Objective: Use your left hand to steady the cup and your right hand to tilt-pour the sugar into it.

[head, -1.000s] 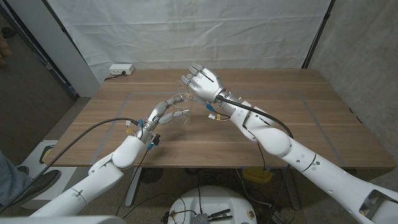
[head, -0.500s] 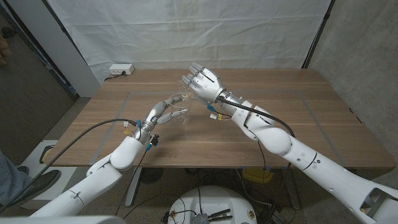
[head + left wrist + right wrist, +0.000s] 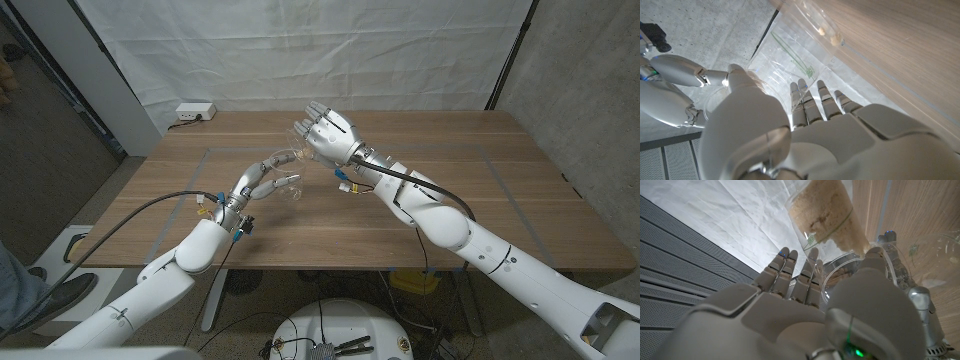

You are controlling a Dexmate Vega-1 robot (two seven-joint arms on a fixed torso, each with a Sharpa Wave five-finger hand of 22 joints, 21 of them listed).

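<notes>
While the right robot hand [image 3: 328, 133] grips the tilted sugar container [image 3: 826, 215] just above the cup [image 3: 287, 172], held by the left robot hand [image 3: 262, 178], nothing has shifted: pouring continues.

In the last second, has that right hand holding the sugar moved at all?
No. The right hand holds its place against the table's far edge, sugar container tilted.

A clear cup [image 3: 285, 186] is held in the left hand beneath a tilted clear sugar-filled cup [image 3: 826, 215].
</notes>
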